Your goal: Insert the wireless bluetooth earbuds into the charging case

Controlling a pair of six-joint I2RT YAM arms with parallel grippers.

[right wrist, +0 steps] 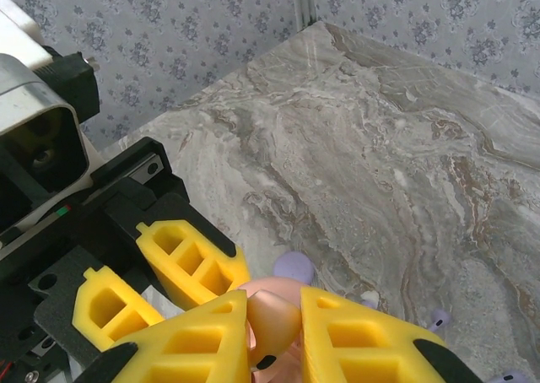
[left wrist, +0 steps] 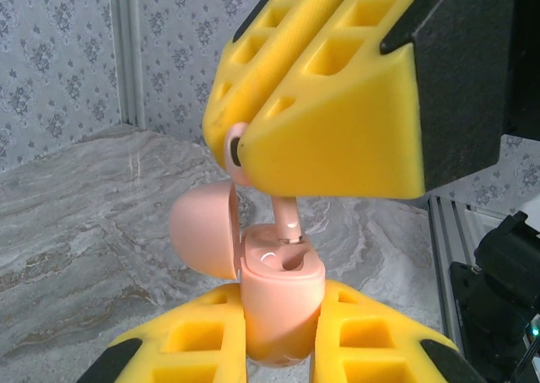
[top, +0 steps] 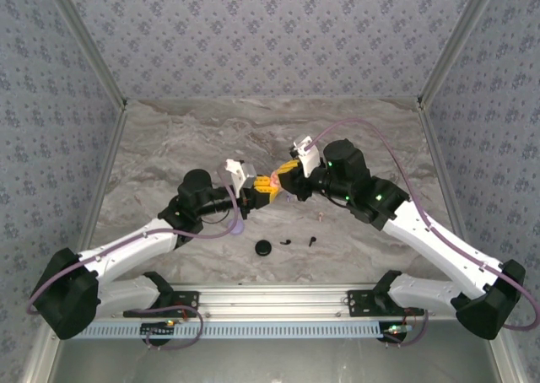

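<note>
One pale pink earbud [left wrist: 288,218] is partly in. The right claw [left wrist: 239,149] pinches its head, with its stem tip at the socket of the open pink charging case [left wrist: 283,269]. The left claw [left wrist: 283,297] clamps that case above the surface [left wrist: 76,231]. Black earbuds [top: 289,241] and lilac ones [right wrist: 294,267] lie loose, not yet seated.

Above the middle of the grey marbled table [top: 380,147], the left gripper [top: 258,189] clamps the pink rounded plastic charging case [left wrist: 283,303]. The right gripper [top: 285,177], meeting it from the right, pinches a pink stemmed earbud [left wrist: 287,218] over it, stem touching its top. Toward the near edge lies a black round case [top: 264,248], and right of it two black stemmed earbuds [top: 288,241].
</note>
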